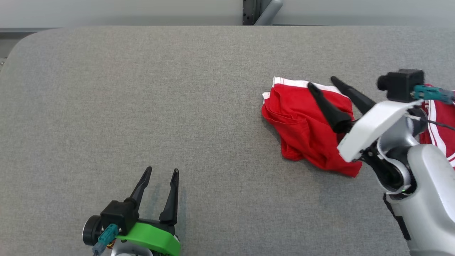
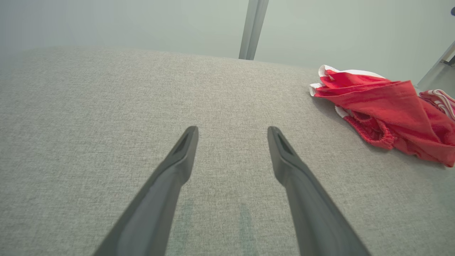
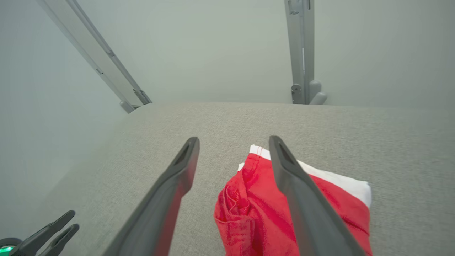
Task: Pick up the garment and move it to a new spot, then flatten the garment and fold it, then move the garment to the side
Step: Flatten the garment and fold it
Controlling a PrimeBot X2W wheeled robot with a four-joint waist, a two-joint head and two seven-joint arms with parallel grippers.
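Note:
The garment (image 1: pixel 302 124) is red with white trim and lies crumpled on the right half of the grey table (image 1: pixel 142 89). It also appears at the right of the left wrist view as the garment (image 2: pixel 387 106). My right gripper (image 1: pixel 321 83) hangs over it with both fingers spread apart and nothing between them; in the right wrist view the garment (image 3: pixel 256 209) lies below the open right gripper (image 3: pixel 233 142). My left gripper (image 1: pixel 161 172) rests open near the table's front edge, well left of the cloth, seen likewise as the left gripper (image 2: pixel 231 131).
More red and white cloth (image 1: pixel 440 124) lies behind my right arm at the right edge. A grey post (image 1: pixel 265 12) stands behind the table's far edge. The padded table runs wide to the left and middle.

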